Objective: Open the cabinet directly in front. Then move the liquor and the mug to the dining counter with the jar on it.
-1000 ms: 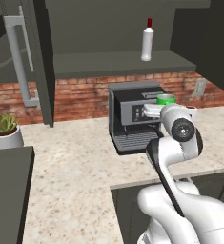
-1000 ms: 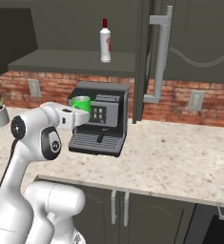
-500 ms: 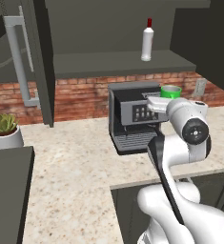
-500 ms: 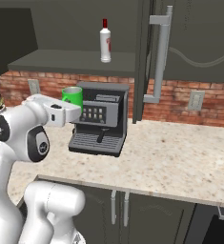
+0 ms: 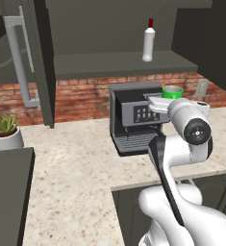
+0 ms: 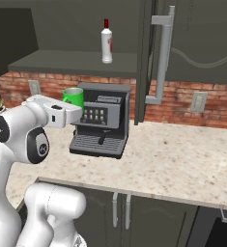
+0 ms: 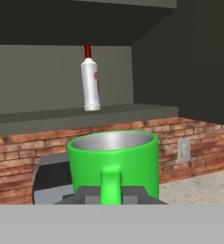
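Here the hand grips the green mug by its handle; the bottle on the cabinet shelf bears an unreadable red label.

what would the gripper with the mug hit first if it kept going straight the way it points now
Judging by the hand view, the gripper, shut on the green mug, aims over the coffee machine at the red brick wall under the cabinet. The mug would probably touch brick first; depth is unclear.
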